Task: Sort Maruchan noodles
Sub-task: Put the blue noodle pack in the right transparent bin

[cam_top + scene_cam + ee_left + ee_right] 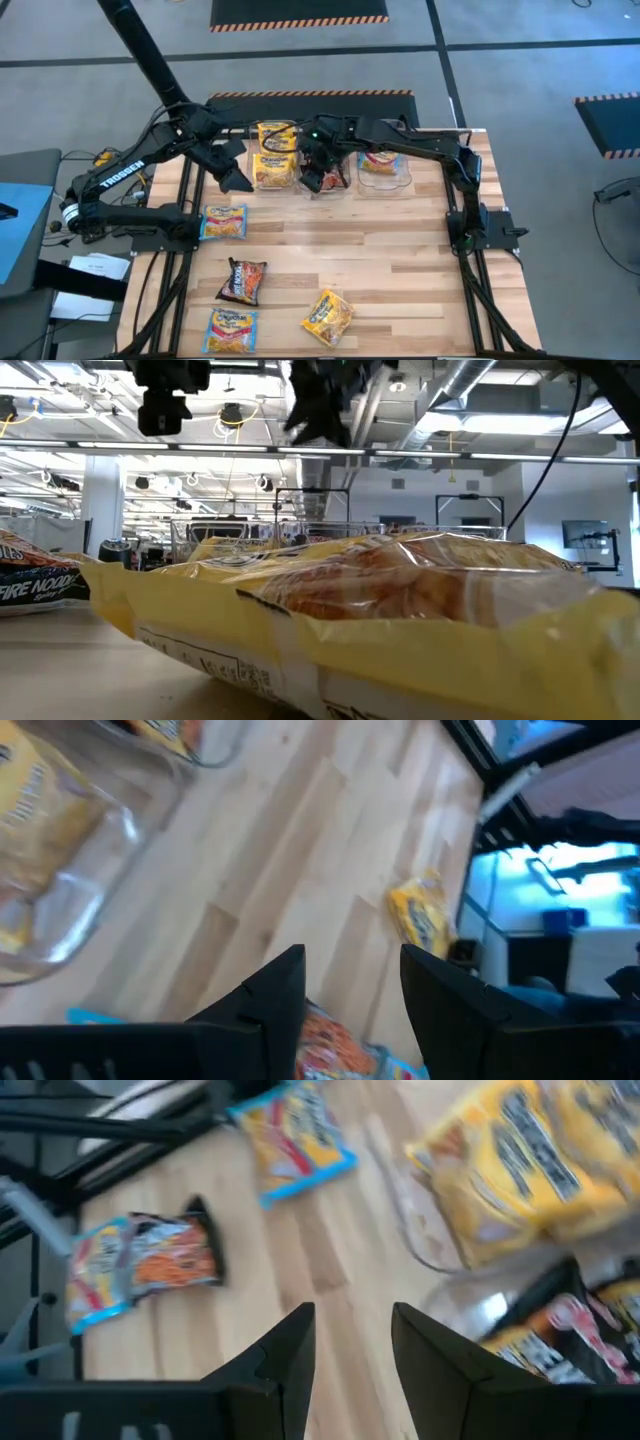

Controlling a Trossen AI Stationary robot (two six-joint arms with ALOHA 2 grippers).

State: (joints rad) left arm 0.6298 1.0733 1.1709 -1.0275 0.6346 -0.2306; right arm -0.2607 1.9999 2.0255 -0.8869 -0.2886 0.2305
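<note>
A pale wooden table (400, 250) carries scattered noodle packets. At its left edge lies a blue packet (224, 222), with a dark packet (243, 281) and another blue one (231, 330) nearer the front (a yellow packet (328, 316) lies beside them). The left gripper (236, 180) hovers empty, fingers apart, just beside the bin of yellow packets (275, 155). The right gripper (322, 180) hangs over the middle bin (338, 178), fingers apart, holding nothing.

Both arms black, jointed; left arm (110, 178) marked TROSSEN in white. Black cables trail along the links. Fingers (285, 1365) dark, flat, angular.
</note>
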